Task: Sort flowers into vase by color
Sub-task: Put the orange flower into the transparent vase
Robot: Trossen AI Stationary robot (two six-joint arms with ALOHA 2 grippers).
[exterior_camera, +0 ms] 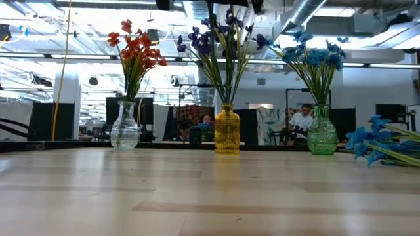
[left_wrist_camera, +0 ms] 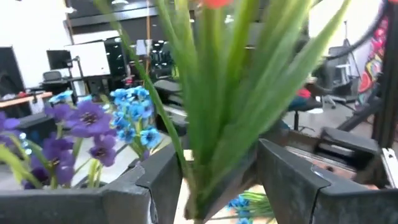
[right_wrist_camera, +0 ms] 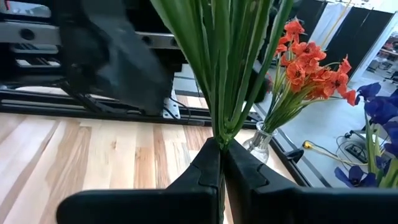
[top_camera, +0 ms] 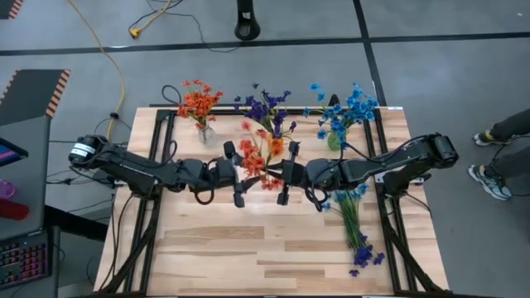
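The right gripper [right_wrist_camera: 219,163] is pinched shut on the green stems of an orange sprig [top_camera: 252,153], held in the air over the middle of the table [top_camera: 273,248]. The left gripper [left_wrist_camera: 214,180] faces it just beside, its fingers partly open around the same stems without pressing them; this looks like a handover, so the sprig can be regripped for its vase.

Along the far edge stand three vases: a clear vase [exterior_camera: 125,128] with orange flowers [exterior_camera: 136,49], a yellow vase [exterior_camera: 227,129] with purple ones [exterior_camera: 216,36], and a green vase [exterior_camera: 321,131] with blue ones [exterior_camera: 315,56]. A loose blue and purple bunch [top_camera: 354,223] lies on the table's right side.

The low view shows neither gripper, and only the bunch's blue tips. In both wrist views the held sprig's blossoms are mostly cut off.
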